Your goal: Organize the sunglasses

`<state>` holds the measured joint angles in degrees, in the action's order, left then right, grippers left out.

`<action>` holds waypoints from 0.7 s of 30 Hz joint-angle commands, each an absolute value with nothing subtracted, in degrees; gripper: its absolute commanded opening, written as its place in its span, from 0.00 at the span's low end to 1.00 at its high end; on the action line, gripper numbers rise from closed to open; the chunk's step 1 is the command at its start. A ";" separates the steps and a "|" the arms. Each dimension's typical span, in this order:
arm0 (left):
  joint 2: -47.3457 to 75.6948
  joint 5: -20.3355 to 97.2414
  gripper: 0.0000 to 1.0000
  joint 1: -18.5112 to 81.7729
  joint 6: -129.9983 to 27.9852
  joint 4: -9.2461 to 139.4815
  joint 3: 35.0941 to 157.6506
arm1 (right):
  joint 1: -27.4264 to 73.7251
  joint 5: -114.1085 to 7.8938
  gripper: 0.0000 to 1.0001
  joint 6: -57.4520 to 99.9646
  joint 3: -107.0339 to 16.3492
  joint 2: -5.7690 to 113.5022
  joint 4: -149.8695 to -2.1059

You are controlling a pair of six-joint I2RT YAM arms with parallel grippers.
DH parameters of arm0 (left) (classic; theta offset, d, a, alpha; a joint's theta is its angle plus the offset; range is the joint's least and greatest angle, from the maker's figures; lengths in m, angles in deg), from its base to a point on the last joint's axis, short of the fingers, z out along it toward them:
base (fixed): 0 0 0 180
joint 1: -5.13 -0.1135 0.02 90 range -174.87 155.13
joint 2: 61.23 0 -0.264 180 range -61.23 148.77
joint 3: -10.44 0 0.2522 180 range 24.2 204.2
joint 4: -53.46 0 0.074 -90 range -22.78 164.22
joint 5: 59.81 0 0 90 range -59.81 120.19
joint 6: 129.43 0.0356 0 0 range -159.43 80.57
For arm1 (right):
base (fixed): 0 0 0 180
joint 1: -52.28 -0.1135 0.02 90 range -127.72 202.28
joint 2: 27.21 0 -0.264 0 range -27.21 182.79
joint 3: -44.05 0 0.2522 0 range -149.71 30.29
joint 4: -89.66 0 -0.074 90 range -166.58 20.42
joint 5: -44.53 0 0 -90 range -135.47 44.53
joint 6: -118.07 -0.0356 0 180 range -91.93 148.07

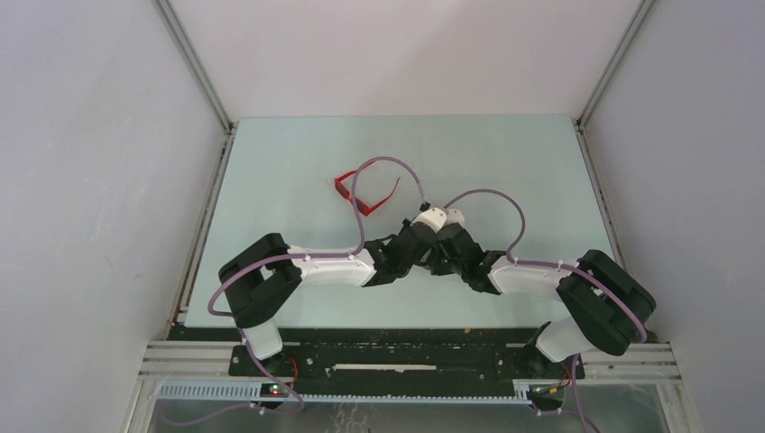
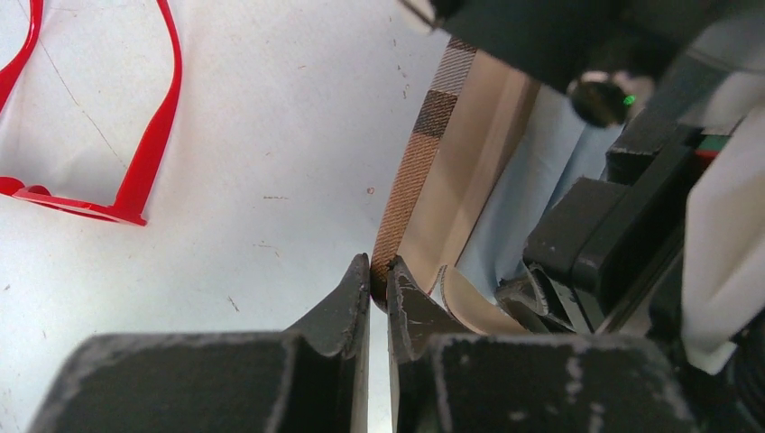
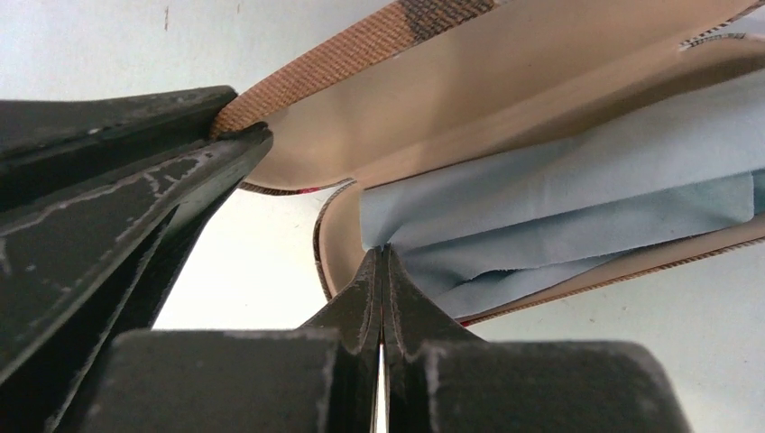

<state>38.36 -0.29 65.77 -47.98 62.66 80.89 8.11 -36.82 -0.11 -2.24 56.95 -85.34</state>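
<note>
The sunglasses (image 1: pixel 347 192) lie on the table (image 1: pixel 487 162) in its far half, a little left of the middle. Their red arms are unfolded, and nothing touches them. The nearest gripper is well apart from them, toward the near edge.

Nearer the middle of the table, both arms meet over the case (image 3: pixel 505 72), which stands open with its plaid rim and tan lining showing.

The left gripper (image 2: pixel 379 280) has its jaws drawn narrow and pinches the rim of the case's upper flap between its fingertips. In the left wrist view the sunglasses sit off to the left of these fingertips, clear of the case.

The right gripper (image 3: pixel 381 262) is closed tight, with its tips together on the near corner of the pale blue cloth (image 3: pixel 559 189). The cloth lies folded inside the case, between the two flaps. The two grippers are just beside each other at the case's near end.
</note>
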 commanded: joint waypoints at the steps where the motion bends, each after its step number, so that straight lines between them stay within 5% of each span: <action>1: 38.28 -1.62 0.00 66.13 -48.22 58.78 80.47 | 6.93 -39.22 0.00 1.60 -1.35 54.78 -84.27; 11: 38.44 -1.54 0.00 66.13 -48.22 58.83 80.53 | 6.90 -38.26 0.00 1.11 -1.35 54.65 -83.99; 15: 38.57 -1.41 0.00 66.13 -48.13 58.78 80.52 | 7.62 -37.27 0.20 0.25 -1.35 52.90 -83.04; 21: 38.47 -1.44 0.00 66.13 -47.87 58.57 80.37 | 11.46 -39.20 0.30 0.01 -0.92 46.33 -81.50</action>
